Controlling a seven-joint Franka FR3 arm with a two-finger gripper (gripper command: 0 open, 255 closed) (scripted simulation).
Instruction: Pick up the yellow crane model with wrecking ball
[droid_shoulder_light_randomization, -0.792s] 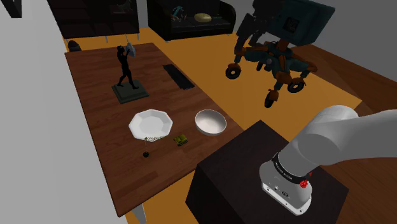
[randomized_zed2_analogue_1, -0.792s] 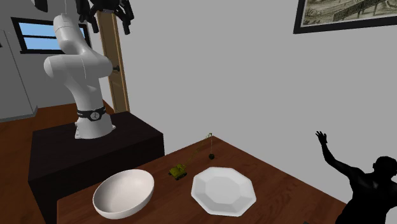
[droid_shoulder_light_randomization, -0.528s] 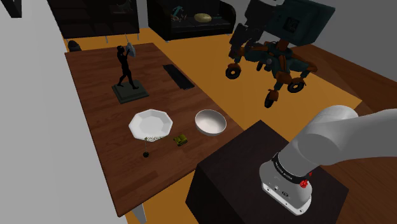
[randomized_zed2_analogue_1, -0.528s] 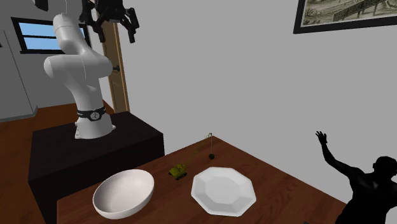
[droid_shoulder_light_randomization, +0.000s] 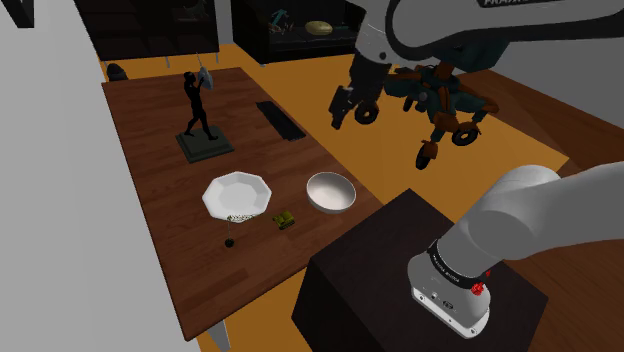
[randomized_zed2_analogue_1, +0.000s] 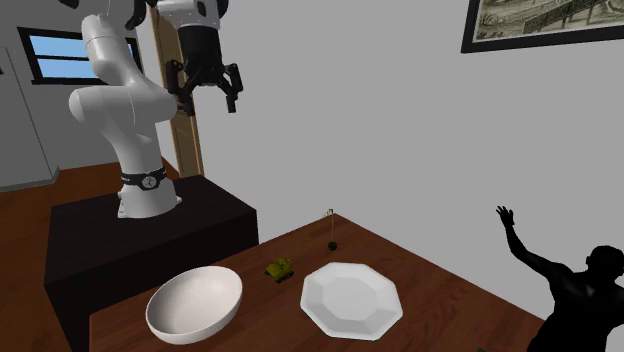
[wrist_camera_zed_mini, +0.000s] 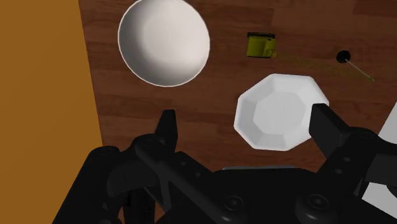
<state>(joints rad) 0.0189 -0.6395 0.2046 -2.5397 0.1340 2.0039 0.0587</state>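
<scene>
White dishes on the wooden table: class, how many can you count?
2. A round bowl nearer the stand, and an octagonal plate beside it on the shoulder view's left. No others seem hidden.

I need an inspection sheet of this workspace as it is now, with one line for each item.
Surface: dark wooden table, nothing spilled.
Job's things: small yellow crane on the table near the plate and the bowl; its black ball lies beside the plate; not held.
Clutter: white octagonal plate, white round bowl, black figure statue, flat dark object.
Grippers: end effector open, empty, high above the table.
Cables: nothing seen.
Surroundings: dark stand, orange floor, dark sofa, framed picture, window.
</scene>
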